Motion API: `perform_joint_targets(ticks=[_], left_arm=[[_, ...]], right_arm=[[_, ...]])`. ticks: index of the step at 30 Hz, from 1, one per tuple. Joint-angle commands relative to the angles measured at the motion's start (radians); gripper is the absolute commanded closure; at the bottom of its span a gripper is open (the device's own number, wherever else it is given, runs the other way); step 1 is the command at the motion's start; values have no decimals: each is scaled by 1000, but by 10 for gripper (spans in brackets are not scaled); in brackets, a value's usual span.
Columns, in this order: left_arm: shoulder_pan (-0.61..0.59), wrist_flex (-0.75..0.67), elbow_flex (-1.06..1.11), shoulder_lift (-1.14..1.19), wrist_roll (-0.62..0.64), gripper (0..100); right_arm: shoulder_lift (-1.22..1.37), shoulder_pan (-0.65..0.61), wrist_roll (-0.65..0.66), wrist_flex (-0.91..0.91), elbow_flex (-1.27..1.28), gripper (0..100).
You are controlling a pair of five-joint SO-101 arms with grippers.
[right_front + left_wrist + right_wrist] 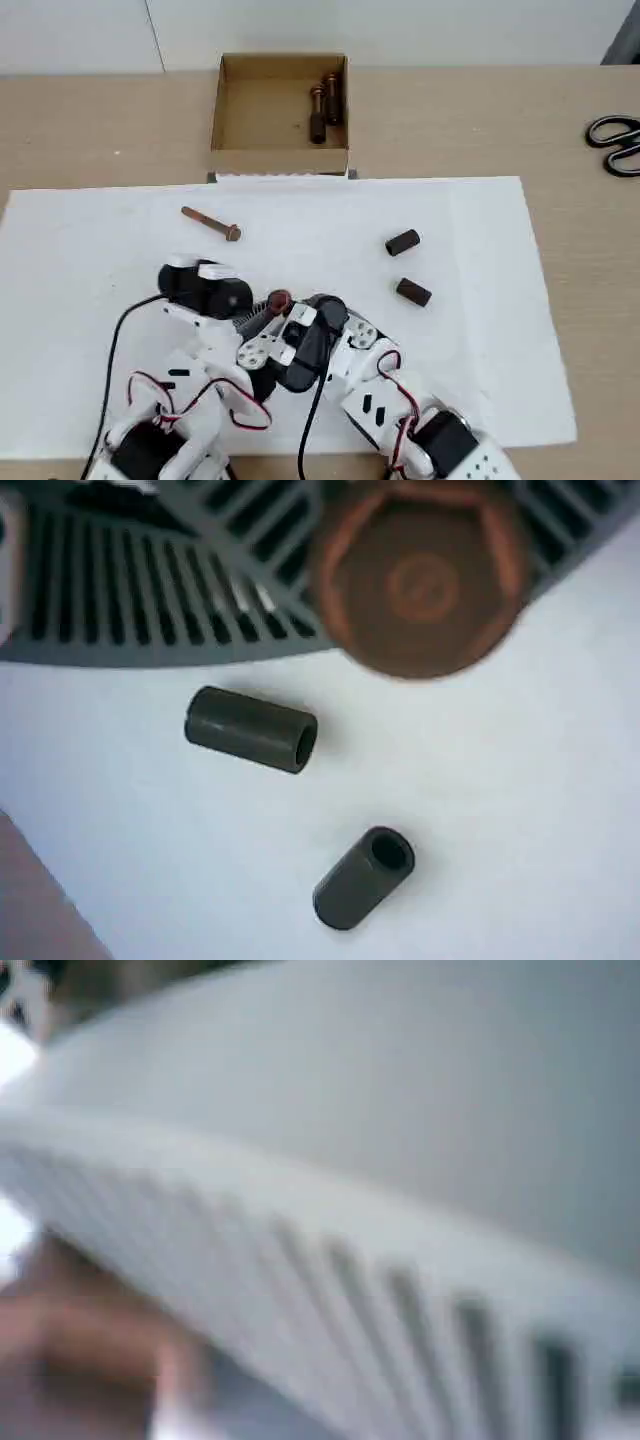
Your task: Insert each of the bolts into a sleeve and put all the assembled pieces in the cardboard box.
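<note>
My left gripper [266,310] sits at the front middle of the white paper, shut on a copper bolt [278,300]. The bolt's hex head [420,575] looms large against the dark ribbed finger [130,590]. Two dark sleeves [402,242] [413,291] lie on the paper to the right; in the left wrist view they are one sleeve [252,729] and the other [365,877], both on their sides. A second bolt [210,222] lies loose at the back left. My right gripper [300,338] is pressed close beside the left one.
The cardboard box [232,110] stands behind the paper with two assembled pieces [325,100] at its right side. Black scissors [615,145] lie at the table's far right. The white paper [480,350] covers the work area.
</note>
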Motion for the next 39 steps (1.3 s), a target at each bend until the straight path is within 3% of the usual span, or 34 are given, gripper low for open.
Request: perform_joint_targets(ticks=[1,18,27,39], left_arm=[[12,40,25,3,0,803],[3,46,-168,6,-25,782],[-261,41,-130,8,-232,782],[-288,40,-182,3,-229,821]], right_arm=[[-21,10,6,-30,-34,997],[-21,10,5,-36,-2,997],[-21,10,3,-36,0,997],[-21,13,3,-30,0,997]])
